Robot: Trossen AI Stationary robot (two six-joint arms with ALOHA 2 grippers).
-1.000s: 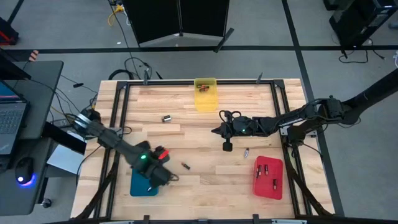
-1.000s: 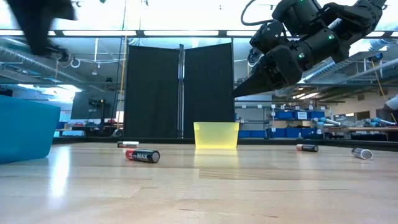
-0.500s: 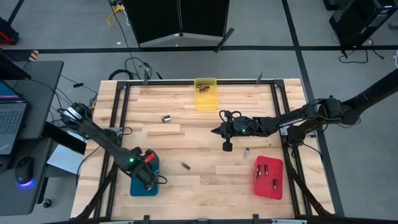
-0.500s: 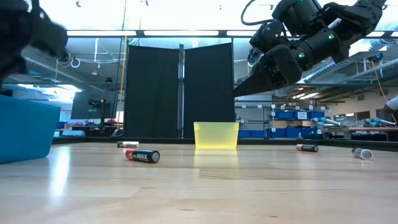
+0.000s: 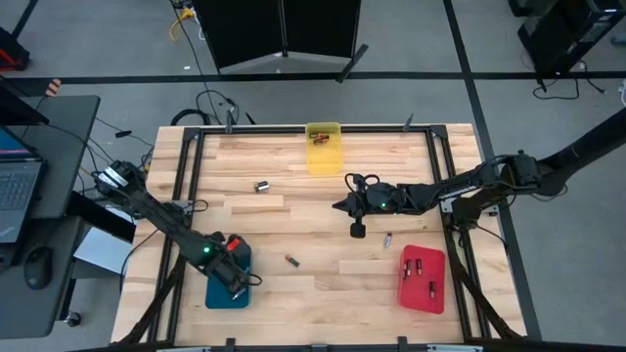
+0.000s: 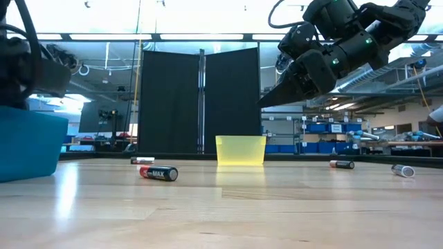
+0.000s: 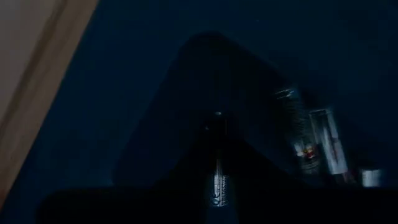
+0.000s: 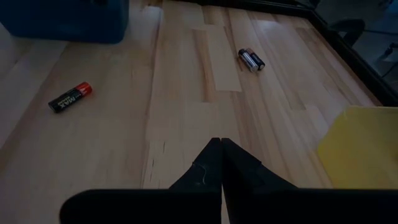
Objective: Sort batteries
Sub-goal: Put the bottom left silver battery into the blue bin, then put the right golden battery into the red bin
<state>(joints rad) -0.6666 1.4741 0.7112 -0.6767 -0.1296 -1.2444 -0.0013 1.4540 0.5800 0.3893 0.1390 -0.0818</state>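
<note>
The left gripper (image 5: 238, 284) hangs inside the blue tray (image 5: 217, 294), pinching a thin battery (image 7: 217, 180); more batteries (image 7: 311, 143) lie just beside it. The right gripper (image 5: 337, 206), pressed together and empty, waits mid-table, a black-and-red battery (image 5: 290, 260) well apart.

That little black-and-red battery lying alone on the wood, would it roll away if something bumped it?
Probably. The black-and-red battery is a smooth cylinder lying on its side on the flat table, so a sideways nudge would likely roll it. It looks rigid, and small enough to slip from a pinch.
</note>
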